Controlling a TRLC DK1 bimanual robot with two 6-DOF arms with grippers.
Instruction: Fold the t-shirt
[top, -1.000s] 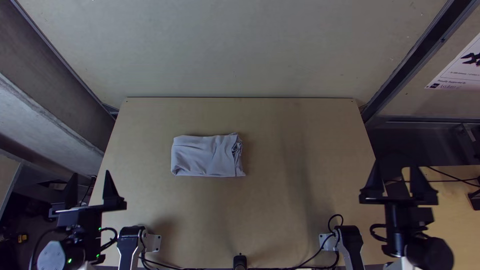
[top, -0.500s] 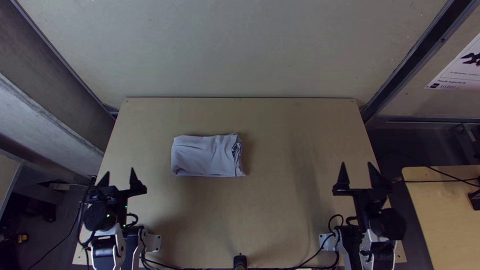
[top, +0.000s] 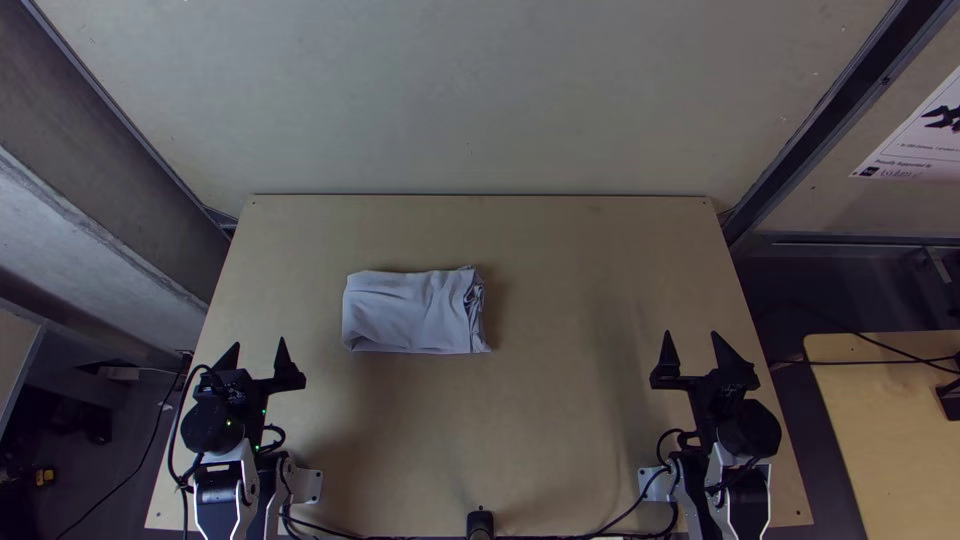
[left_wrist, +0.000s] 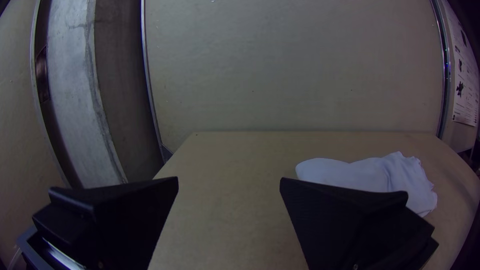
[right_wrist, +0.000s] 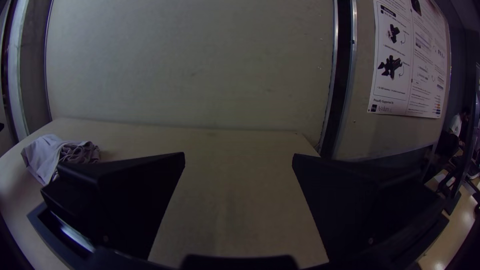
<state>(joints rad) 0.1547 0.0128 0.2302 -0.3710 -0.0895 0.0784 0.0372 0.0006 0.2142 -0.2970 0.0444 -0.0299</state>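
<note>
Left gripper (top: 259, 343): fingers parted, nothing held. T-shirt (top: 408, 313): folded into a compact rectangle, laid left of centre on the table (top: 560, 300), right end slightly ruffled. Folding judged complete; at most, edges to be tidied. Right gripper (top: 691, 335): spread, empty.

1.0 s ago to now: 2 grippers shift inward. Left gripper (top: 259, 346) moves right, from straddling the table's (top: 540, 420) left edge to inside it. Right gripper (top: 691, 338) moves left, from beyond the right edge to inside. Both look smaller from above. Bigger shift in 1st 0.5 s; slight since.
</note>
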